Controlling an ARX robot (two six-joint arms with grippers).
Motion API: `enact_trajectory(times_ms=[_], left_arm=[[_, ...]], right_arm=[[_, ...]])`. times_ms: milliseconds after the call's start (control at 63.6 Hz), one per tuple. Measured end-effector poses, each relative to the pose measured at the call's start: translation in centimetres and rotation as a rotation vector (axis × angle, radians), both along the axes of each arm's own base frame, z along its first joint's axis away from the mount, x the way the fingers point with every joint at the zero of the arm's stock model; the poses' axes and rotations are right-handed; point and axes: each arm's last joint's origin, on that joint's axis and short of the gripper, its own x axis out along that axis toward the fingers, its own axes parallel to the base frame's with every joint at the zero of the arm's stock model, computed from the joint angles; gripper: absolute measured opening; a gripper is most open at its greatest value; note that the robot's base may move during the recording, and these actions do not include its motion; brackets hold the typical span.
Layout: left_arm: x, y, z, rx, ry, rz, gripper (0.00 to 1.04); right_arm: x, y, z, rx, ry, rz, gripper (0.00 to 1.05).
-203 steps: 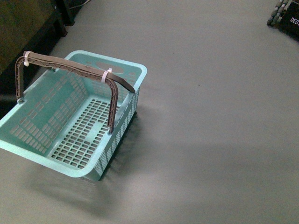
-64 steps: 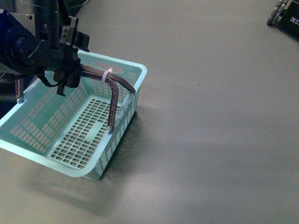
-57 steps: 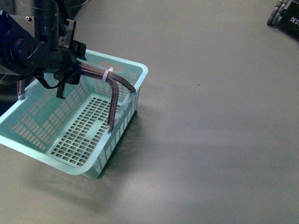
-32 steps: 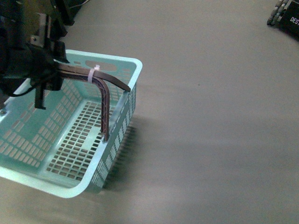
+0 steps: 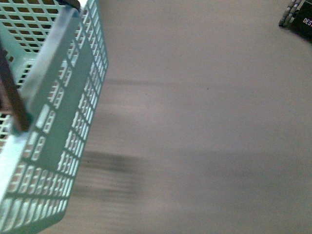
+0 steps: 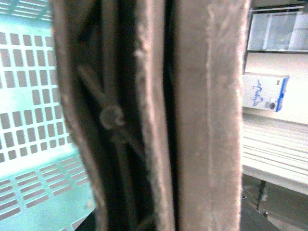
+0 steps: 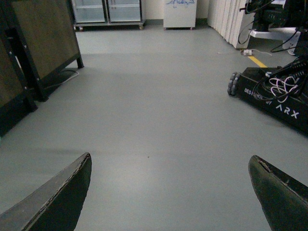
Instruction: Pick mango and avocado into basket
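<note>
The light teal basket (image 5: 63,122) hangs off the floor, close to the front camera at the left, its slotted side wall facing me and a piece of its brown handle (image 5: 12,97) showing. In the left wrist view that handle (image 6: 192,115) fills the picture, with the basket floor (image 6: 29,96) behind it. My left gripper is shut on the handle; its fingers are hidden. My right gripper (image 7: 170,156) is open above bare grey floor, with nothing between its fingers. The mango and the avocado are out of view.
A black ARX robot base (image 7: 274,96) stands on the floor to the right and also shows in the front view (image 5: 297,17). A dark wooden cabinet (image 7: 43,38) stands on the left. Glass-door fridges (image 7: 108,9) line the far wall. A white pleated partition appears beside the handle.
The basket has risen off the floor and swung up and left, toward the front camera. The left arm, which gripped the handle, has left the front view.
</note>
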Motion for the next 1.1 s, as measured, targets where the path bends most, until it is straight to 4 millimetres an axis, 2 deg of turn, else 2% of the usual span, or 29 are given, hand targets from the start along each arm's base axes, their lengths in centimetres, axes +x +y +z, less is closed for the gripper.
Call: enact_trajectory(times_ms=[94,157,299,393,1100], left_arm=[[-2.3,0.1,1.2,0.039,0.006,0.006,0.26],[-3.0,0.2,1.4,0.062,0.025,0.007,0.26],[-3.0,0.2,1.3,0.077,0.033,0.004,0.25],[-3.0,0.2,1.3,0.072,0.033,-0.001,0.15],[-3.0,0.2,1.3,0.075,0.035,-0.001,0.15]], right_arm=[[0.0,0.0,0.0,0.000,0.000,0.000,0.96],[0.0,0.0,0.0,0.000,0.000,0.000,0.96],[0.0,0.0,0.0,0.000,0.000,0.000,0.96],[0.0,0.0,0.0,0.000,0.000,0.000,0.96],[0.0,0.0,0.0,0.000,0.000,0.000,0.96]])
